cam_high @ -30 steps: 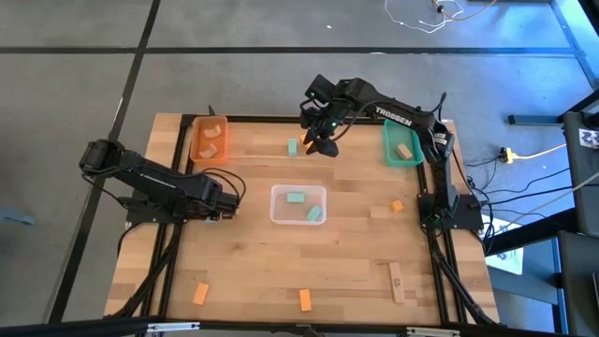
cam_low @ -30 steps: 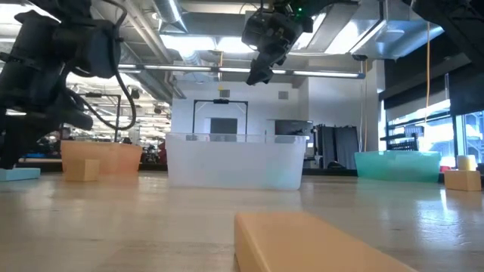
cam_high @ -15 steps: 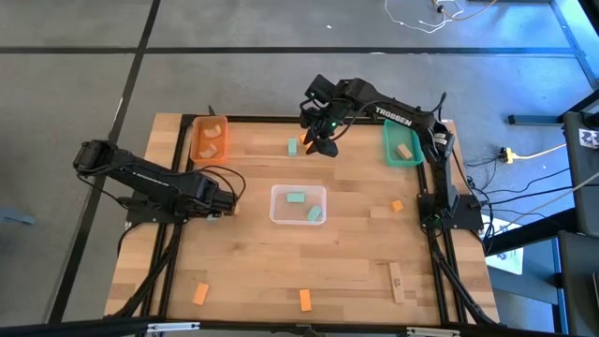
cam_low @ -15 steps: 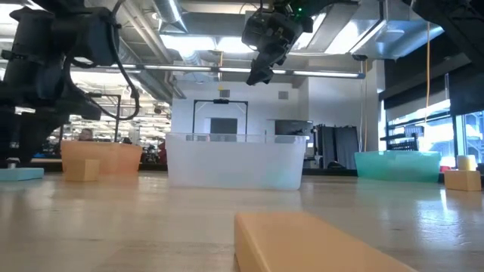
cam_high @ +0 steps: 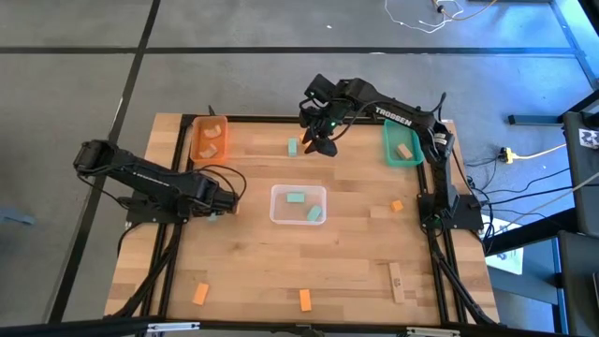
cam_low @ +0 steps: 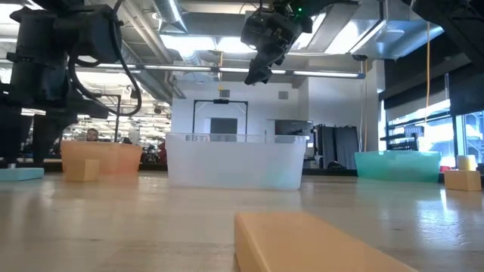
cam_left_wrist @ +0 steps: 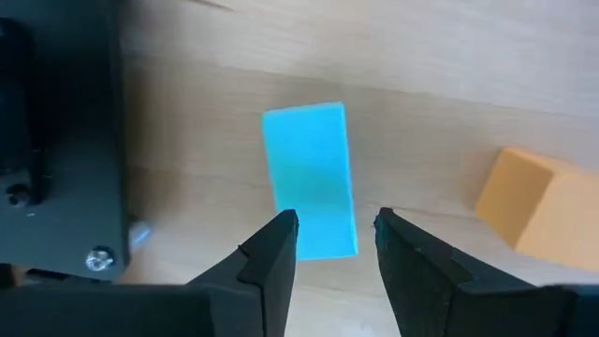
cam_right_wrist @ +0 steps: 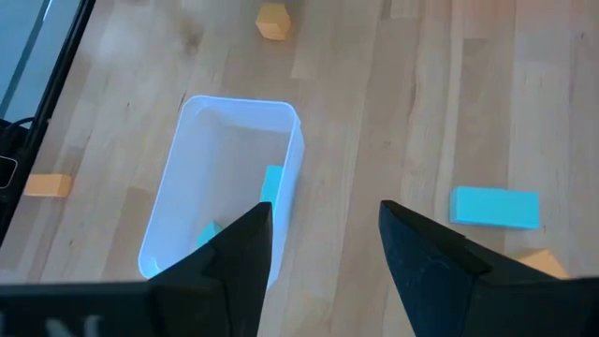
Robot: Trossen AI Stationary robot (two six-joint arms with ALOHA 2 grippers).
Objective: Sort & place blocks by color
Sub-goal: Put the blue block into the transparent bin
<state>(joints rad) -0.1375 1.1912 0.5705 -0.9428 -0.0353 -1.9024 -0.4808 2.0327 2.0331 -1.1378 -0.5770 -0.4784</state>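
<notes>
Near the table's left edge my left gripper (cam_high: 217,212) points down, open. In its wrist view my left gripper (cam_left_wrist: 335,225) stands over one short end of a mint block (cam_left_wrist: 309,173) that lies flat on the wood, with an orange block (cam_left_wrist: 538,211) beside it. I see no touch. My right gripper (cam_high: 323,146) hangs open and high over the far middle of the table (cam_low: 257,74), with nothing between its fingers (cam_right_wrist: 323,225). Another mint block (cam_high: 293,147) lies flat just to its left.
Three trays stand on the table: an orange tray (cam_high: 210,139) at the far left, a teal tray (cam_high: 402,145) at the far right and a clear tray (cam_high: 298,204) in the middle holding mint blocks. Loose blocks lie at the right (cam_high: 397,205) and along the near edge (cam_high: 304,300).
My left arm has shifted a little near the left edge. Its wrist has turned slightly over the mint block, and the gripper has moved a little to the right. The blocks lie where they were.
</notes>
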